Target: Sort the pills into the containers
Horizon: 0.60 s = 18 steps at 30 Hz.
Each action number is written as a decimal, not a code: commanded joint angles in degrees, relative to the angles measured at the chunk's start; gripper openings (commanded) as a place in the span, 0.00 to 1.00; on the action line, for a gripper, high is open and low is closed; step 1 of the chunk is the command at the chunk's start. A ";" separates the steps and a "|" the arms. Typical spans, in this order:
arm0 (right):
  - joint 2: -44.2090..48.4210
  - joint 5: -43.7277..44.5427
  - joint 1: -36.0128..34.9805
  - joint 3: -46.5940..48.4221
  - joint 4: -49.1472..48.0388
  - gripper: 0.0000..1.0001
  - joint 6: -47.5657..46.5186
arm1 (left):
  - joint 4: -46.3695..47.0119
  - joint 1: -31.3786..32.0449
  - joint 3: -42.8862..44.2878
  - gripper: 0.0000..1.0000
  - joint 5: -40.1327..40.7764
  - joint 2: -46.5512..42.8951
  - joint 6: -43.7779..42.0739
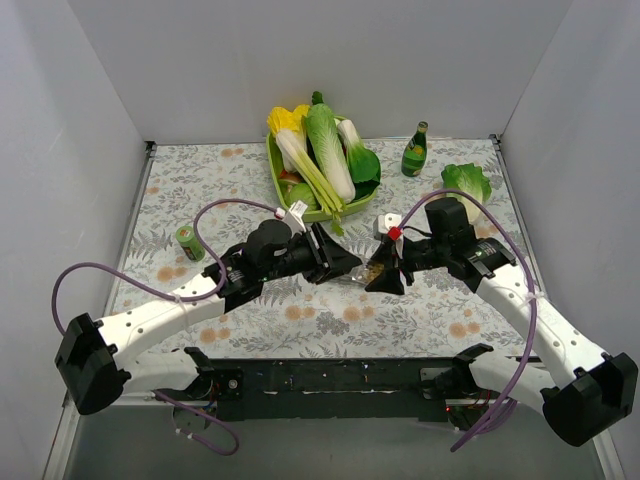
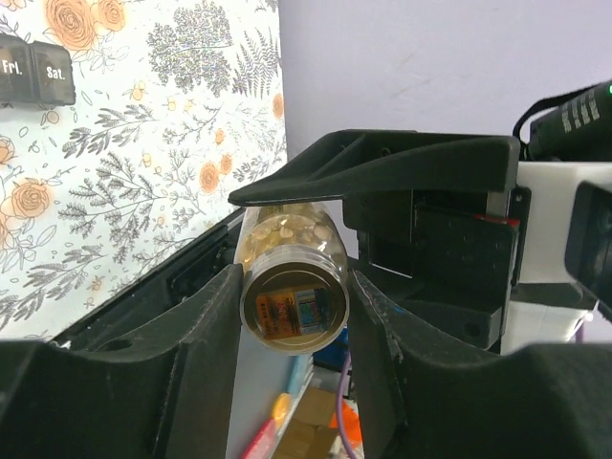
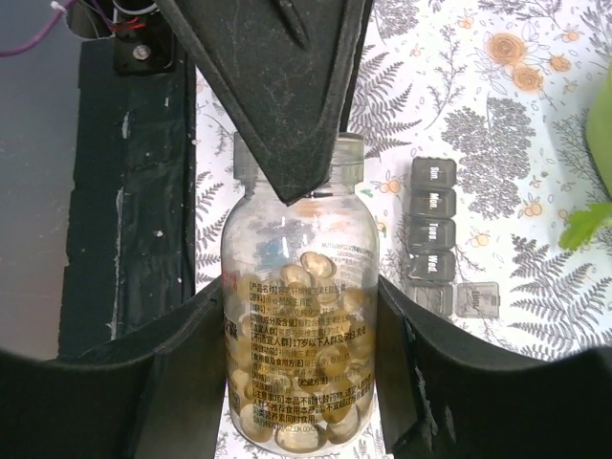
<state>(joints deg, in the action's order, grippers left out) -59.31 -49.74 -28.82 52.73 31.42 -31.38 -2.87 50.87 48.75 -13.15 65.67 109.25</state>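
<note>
A clear pill bottle (image 3: 301, 316) full of yellow softgels hangs above the floral table, held between both grippers. My right gripper (image 3: 301, 382) is shut on its body. My left gripper (image 2: 295, 316) is shut on its neck end (image 2: 294, 308); one left finger crosses the neck in the right wrist view. In the top view the two grippers, left (image 1: 350, 265) and right (image 1: 385, 275), meet at the table's middle. The containers (image 3: 432, 234), a strip of dark grey day-labelled compartments, lie on the table beyond the bottle, one lid (image 3: 475, 298) open. Their Fri. and Sat. cells (image 2: 38, 72) show in the left wrist view.
A green tray (image 1: 275, 172) of vegetables stands at the back centre. A green bottle (image 1: 414, 152) and a lettuce (image 1: 467, 183) are at the back right. A small green can (image 1: 188, 242) sits at the left. White walls close in three sides.
</note>
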 commanded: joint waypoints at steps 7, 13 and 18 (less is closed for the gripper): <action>3.32 3.25 2.97 -1.58 -1.36 0.01 -1.14 | 2.16 0.28 2.23 0.98 -2.85 -4.22 10.12; 3.85 -3.52 3.59 -1.66 1.00 0.01 -3.95 | 8.58 0.19 -5.41 0.98 -4.51 -15.98 -20.27; 3.68 -11.77 3.59 -1.58 3.65 0.01 -8.52 | 3.25 0.19 -8.32 0.98 -21.82 -20.31 -58.05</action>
<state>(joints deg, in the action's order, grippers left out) -56.55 -52.31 -25.45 50.74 33.23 -35.55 3.38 50.85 42.37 -22.41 47.35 85.65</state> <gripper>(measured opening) 0.600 0.981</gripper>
